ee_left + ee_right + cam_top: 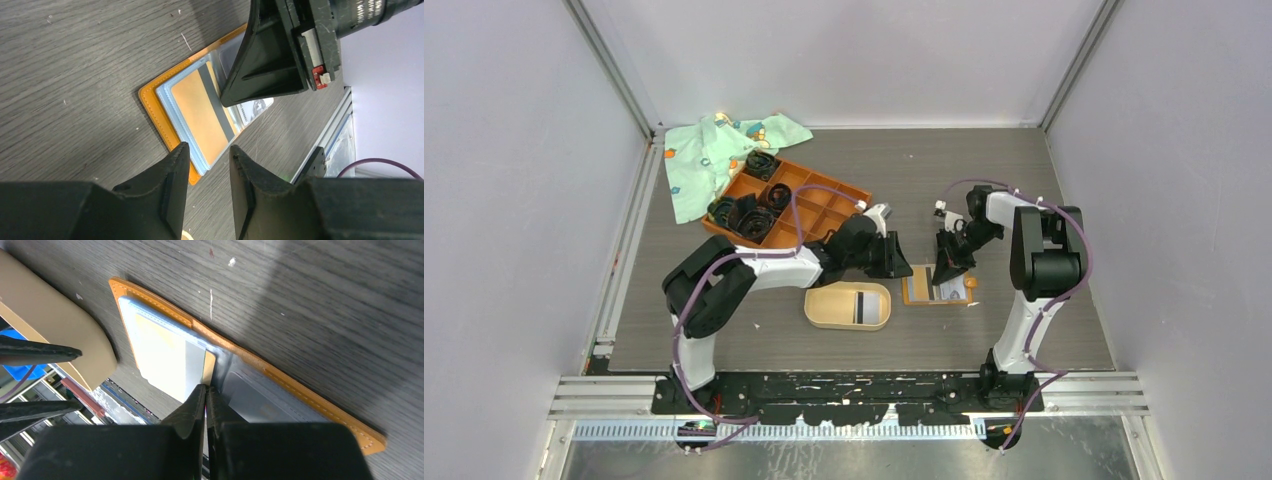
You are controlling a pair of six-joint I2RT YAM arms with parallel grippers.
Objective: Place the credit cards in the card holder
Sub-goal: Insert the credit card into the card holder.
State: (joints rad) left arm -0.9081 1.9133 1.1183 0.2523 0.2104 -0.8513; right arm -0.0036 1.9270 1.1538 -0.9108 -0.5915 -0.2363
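Observation:
The beige oval tray lies at the table's front centre, with one pale card with a dark stripe [862, 306] in it. Right of it the orange wallet [921, 291] lies open. A card with a dark stripe [200, 112] sits in its blue-grey sleeve, and it also shows in the right wrist view [165, 357]. My left gripper [207, 147] is open and empty, just off the wallet's near corner. My right gripper [206, 387] is shut, its tips on the wallet's middle fold beside the card's edge.
A large orange grid tray [824, 205] with black coiled bands stands at the back left, beside a green patterned cloth [704, 155]. The two grippers are close together over the wallet. The beige tray's rim [50, 325] is just beside the wallet.

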